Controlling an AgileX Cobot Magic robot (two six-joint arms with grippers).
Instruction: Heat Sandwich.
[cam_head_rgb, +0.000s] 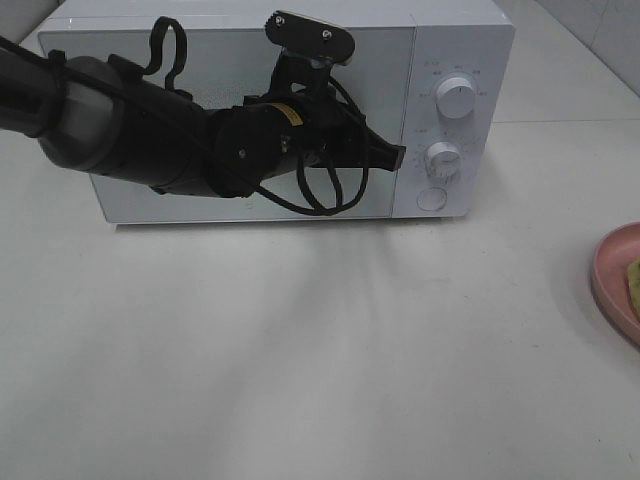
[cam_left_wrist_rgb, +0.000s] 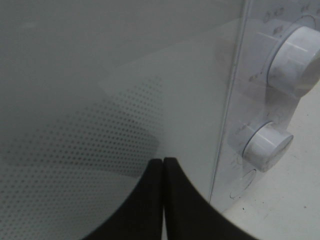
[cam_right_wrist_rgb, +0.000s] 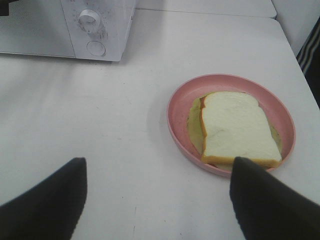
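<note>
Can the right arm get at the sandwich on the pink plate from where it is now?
Probably yes. The right tool is open above bare table, the sandwich lies uncovered on the pink plate just ahead, and nothing stands between them.

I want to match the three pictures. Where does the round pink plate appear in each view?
Exterior high: the round pink plate is cut off at the right edge, on the white table.
Left wrist: not in it; only the microwave door and knobs show.
Right wrist: the plate lies right of centre, holding the pale bread sandwich.
Shared landmark: the white microwave's lower round knob.
</note>
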